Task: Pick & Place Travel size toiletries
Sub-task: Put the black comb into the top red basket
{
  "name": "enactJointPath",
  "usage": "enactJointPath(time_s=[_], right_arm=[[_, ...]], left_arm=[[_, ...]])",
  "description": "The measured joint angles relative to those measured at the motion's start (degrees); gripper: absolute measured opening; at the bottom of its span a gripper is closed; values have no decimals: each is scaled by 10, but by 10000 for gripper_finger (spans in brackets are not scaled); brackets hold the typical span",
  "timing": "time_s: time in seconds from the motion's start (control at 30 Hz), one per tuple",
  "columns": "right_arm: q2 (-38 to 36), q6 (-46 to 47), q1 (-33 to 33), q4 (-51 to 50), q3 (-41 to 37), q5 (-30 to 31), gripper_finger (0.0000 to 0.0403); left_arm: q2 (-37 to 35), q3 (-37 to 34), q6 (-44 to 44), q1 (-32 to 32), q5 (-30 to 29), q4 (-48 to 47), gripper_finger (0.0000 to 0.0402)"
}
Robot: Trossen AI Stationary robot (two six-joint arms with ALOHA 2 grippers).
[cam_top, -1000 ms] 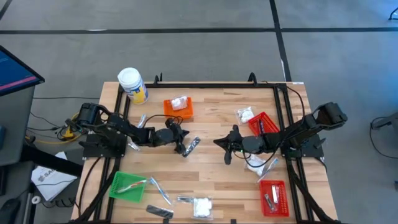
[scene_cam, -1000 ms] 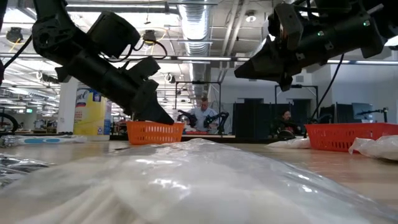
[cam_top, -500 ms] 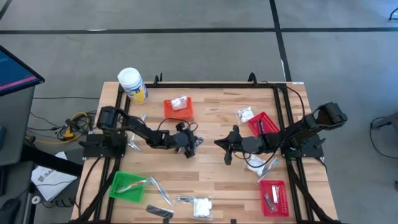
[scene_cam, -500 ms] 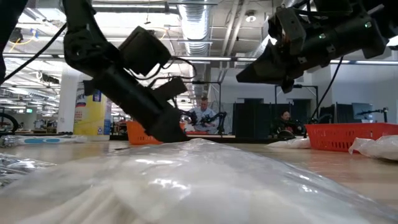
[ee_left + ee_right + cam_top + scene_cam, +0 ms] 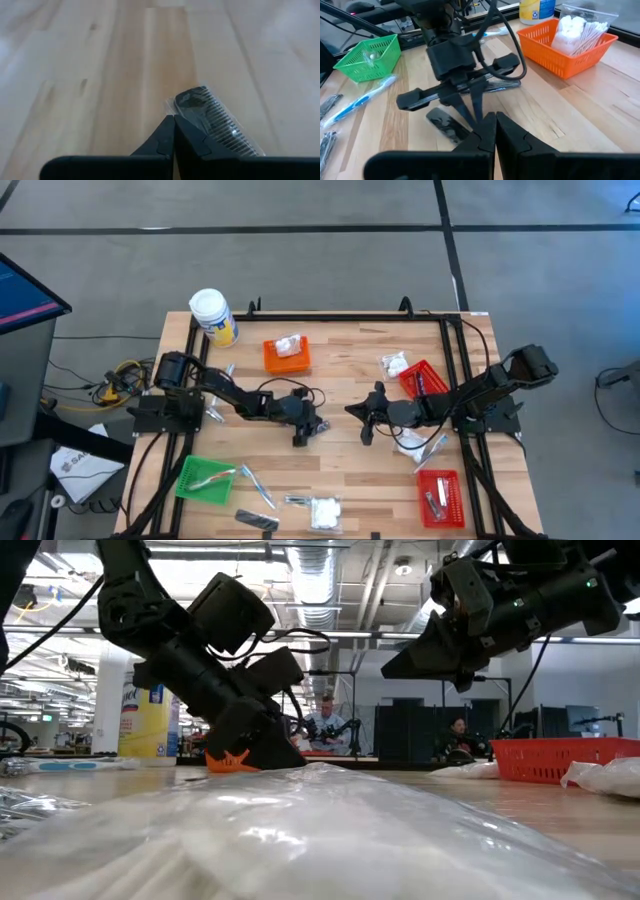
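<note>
The left gripper (image 5: 303,435) is down at the wooden table (image 5: 350,470), fingers pressed together with nothing between them — a dark comb in clear wrap (image 5: 217,122) lies flat on the boards just beyond the tips, touching or nearly touching them. The right gripper (image 5: 365,432) hangs above the table a little way off, fingers likewise pinched shut and empty. From its wrist, an orange basket (image 5: 565,47) of white packets (image 5: 572,27) shows beyond the left gripper, a green basket (image 5: 367,57) off to the other side.
</note>
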Motion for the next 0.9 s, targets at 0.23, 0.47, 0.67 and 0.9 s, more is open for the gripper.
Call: enactJointPath(time_s=[0.23,0.47,0.67,0.9], right_arm=[[0,-23,-1,6,0,-30,1],[0,-47,0,14,0,-109,1],[0,-56,1,17,0,-118,9],[0,-90,21,16,23,-143,41]], left_arm=[[-31,-3,33,-55,-43,13,0],[-111,-48,3,-108,-75,21,0],[-190,-134,-88,-135,-106,13,0],[-215,-165,-143,-158,-111,13,0]])
